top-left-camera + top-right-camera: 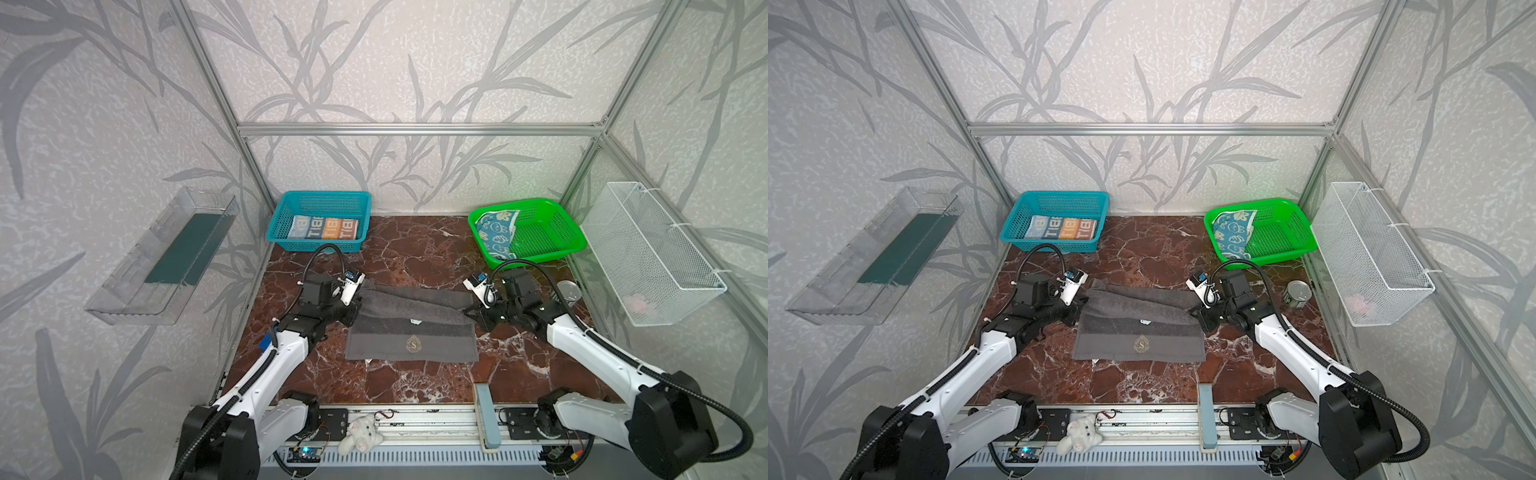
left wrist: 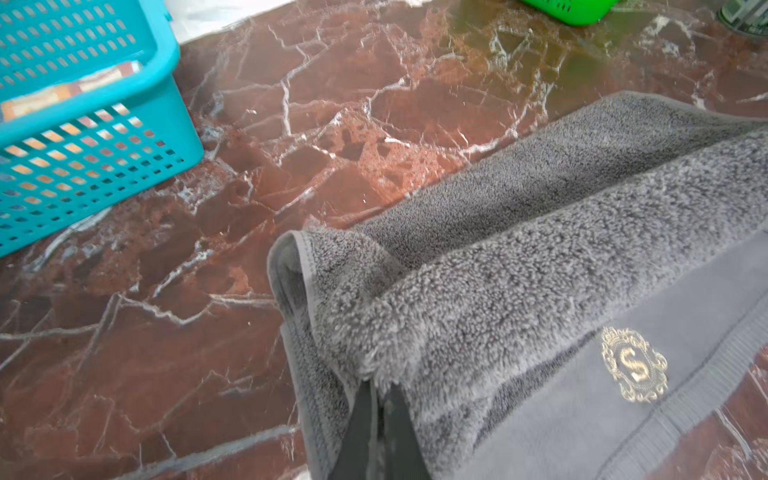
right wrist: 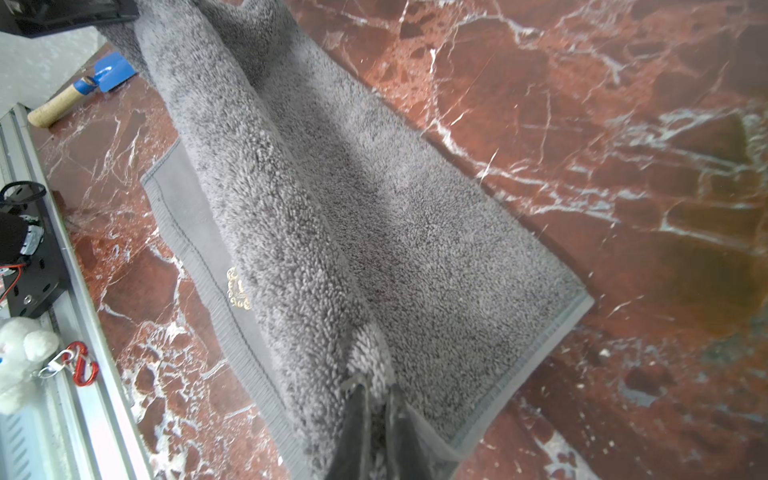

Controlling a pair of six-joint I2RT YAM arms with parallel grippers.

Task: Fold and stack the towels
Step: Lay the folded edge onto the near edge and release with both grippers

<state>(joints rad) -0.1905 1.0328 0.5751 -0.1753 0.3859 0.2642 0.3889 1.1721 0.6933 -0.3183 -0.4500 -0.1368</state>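
Top view: two robot arms work a dark grey towel [image 1: 411,332] w/ gold crest, lying at ctr of the red marble surface [image 1: 415,249].

Left end effector [image 2: 378,388] is closed tight, pinching cloth at the towel's left side. Right end effector [image 3: 376,388] clamps its right side the same way. A raised ridge of cloth runs btw them. Cloth lies flat on either side of it, w/ the crest band nearest the arms.

Step in hand, prob.: folding this towel. Next move likely needs both to travel together, level, toward the crest hem, lay edges matched, then let go.

Count:
- 3 towels: the grey one, an orange/blue lettered towel [image 1: 324,228] folded in the blue basket [image 1: 286,199], & a teal bunny towel [image 1: 496,232] crumpled in the green basket [image 1: 557,245].
- 3 baskets.
- 2 arms.
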